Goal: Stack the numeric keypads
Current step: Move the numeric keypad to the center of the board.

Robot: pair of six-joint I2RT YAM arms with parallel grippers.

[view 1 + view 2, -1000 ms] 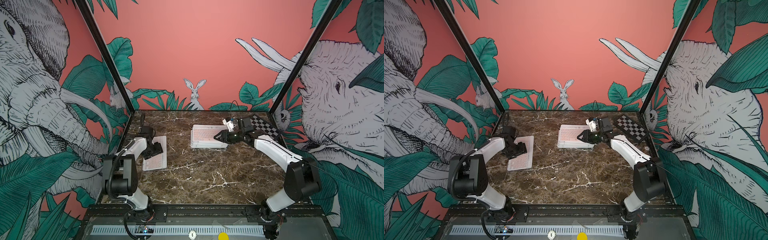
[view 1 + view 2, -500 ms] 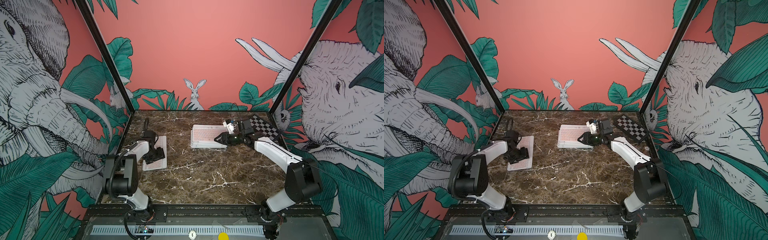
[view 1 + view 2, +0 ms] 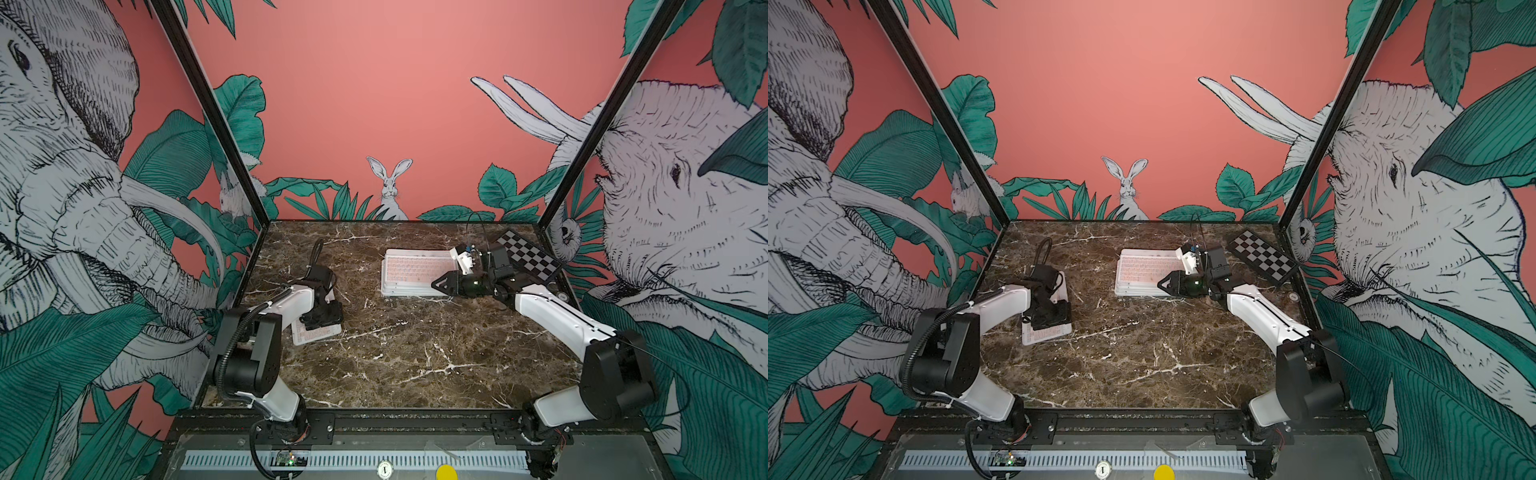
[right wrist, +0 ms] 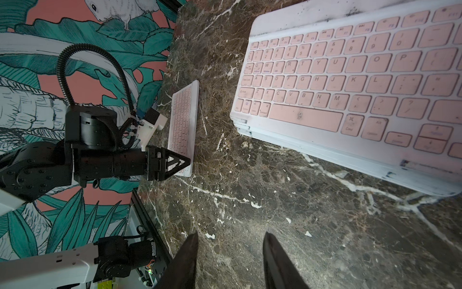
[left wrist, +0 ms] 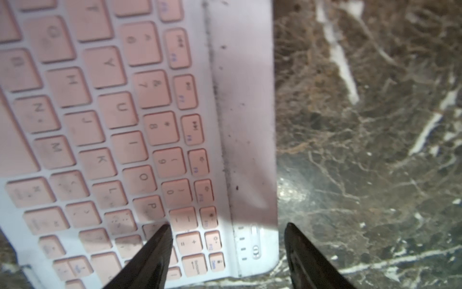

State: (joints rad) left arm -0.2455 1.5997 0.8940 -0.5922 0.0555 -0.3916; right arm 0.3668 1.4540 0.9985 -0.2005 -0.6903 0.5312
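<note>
A stack of keyboards, pink-keyed on top, lies at the back middle of the marble table. A single pink-keyed keyboard lies flat at the left. My left gripper is open low over this keyboard's near end. One finger is above the keys, and the other is past the long white edge, over marble. My right gripper is open and empty over bare marble by the stack's near right corner.
A black-and-white checkered board lies at the back right, behind my right wrist. Printed walls enclose the table on three sides. A black rail runs along the front edge.
My left gripper has slid along the single keyboard toward its near end. The right gripper has hardly shifted.
</note>
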